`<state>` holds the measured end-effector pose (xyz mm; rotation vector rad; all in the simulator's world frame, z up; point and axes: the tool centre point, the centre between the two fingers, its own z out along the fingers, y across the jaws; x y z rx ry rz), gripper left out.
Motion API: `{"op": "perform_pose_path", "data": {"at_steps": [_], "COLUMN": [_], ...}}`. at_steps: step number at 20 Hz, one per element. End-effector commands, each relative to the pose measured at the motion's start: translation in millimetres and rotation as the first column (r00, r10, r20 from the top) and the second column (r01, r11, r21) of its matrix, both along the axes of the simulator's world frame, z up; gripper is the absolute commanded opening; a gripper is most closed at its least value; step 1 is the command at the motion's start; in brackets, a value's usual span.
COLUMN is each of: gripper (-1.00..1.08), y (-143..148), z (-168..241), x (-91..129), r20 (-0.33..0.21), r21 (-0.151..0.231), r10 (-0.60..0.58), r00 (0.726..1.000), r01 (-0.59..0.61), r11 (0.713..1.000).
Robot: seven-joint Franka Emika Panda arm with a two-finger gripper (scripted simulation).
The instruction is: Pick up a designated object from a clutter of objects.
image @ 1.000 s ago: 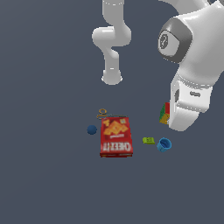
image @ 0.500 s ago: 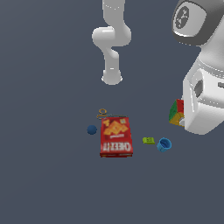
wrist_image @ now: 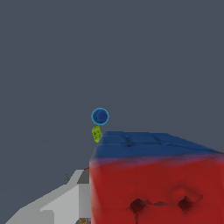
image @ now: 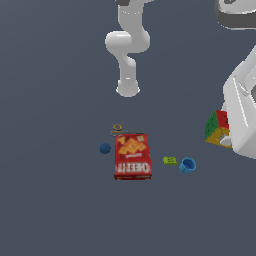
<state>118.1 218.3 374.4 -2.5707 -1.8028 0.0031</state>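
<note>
The arm's bulk hides the gripper (image: 231, 141) in the exterior view, so I cannot tell how the jaws stand. The puzzle cube (image: 217, 128) pokes out beside it at that view's right, well apart from the cracker box (image: 132, 156). Only the wrist view shows the cube's blue face, with the cup (wrist_image: 99, 116) and green block (wrist_image: 96, 133) beyond.

1. Cracker box (image: 133, 156) flat at centre of table (image: 55, 200).
2. Ball (image: 104, 148) just beside it on exterior view's left; ringed item (image: 117, 129) behind.
3. Block (image: 170, 160) then cup (image: 188, 165) on exterior view's right.
4. Puzzle cube (image: 217, 128) raised, further right.
</note>
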Motion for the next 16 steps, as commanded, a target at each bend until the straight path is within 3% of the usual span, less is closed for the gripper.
{"op": "perform_pose_path", "data": {"at_steps": [1, 16], "gripper": [-1.00, -1.00], "y": [0.8, 3.4], "z": [9.2, 28.3], "x": [5.9, 20.9], "r20": [0.002, 0.002], "r21": [0.000, 0.000], "r10": [0.000, 0.001], "r00": [1.000, 1.000], "r01": [0.000, -0.001], "r11": [1.000, 1.000]}}
